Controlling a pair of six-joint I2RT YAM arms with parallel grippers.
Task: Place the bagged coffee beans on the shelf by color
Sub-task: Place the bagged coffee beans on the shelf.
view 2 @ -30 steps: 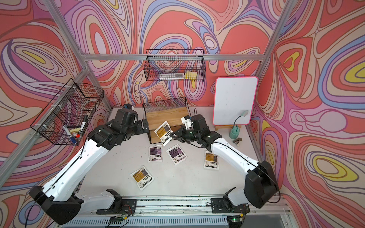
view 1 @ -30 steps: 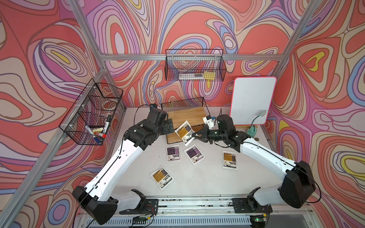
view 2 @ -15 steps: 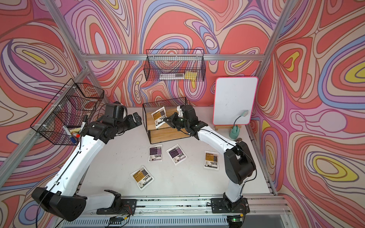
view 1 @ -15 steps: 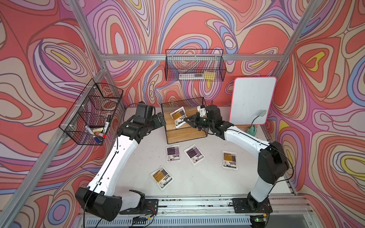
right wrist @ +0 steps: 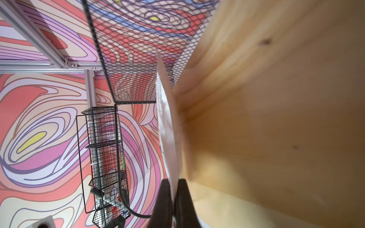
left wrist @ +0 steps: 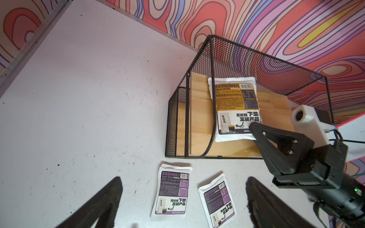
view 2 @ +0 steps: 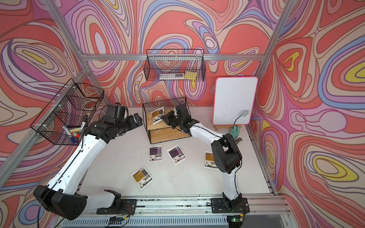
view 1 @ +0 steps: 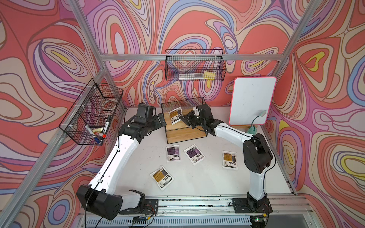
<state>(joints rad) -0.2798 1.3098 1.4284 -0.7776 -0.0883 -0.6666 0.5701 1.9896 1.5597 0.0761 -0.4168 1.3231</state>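
Left wrist view: right claw (left wrist: 253, 128) is pinching what? (A)

Corner of an orange pouch (left wrist: 235, 106), fingers pressed together on it. Right wrist view shows the pouch edge-on between the two pads (right wrist: 163, 201), so it's a real grip. (B)

Where's the pouch against the shelf (left wrist: 199, 118)? (A)

Over the top board, toward the back mesh, nearly flat. Touching the wood or not, can't tell. Corner grip probably lets it go in flat while the claw sits clear of the wire frame. (B)

Why the top board? (A)

My guess: orange up top, lower board left for purple. What shows of the lower board is bare. (B)

Other pouches? (A)

Two purple pouches (left wrist: 171, 193) (left wrist: 218, 201) flat on the table (left wrist: 79, 98), just in front of the shelf. Two more orange pouches (view 1: 162, 177) (view 1: 229, 159) further out in front of it, well apart. (B)

Left claw (view 1: 161, 120)? (A)

Spread, holding nothing, just beside the shelf's end on the left arm's side. Likely parked out of the way. (B)
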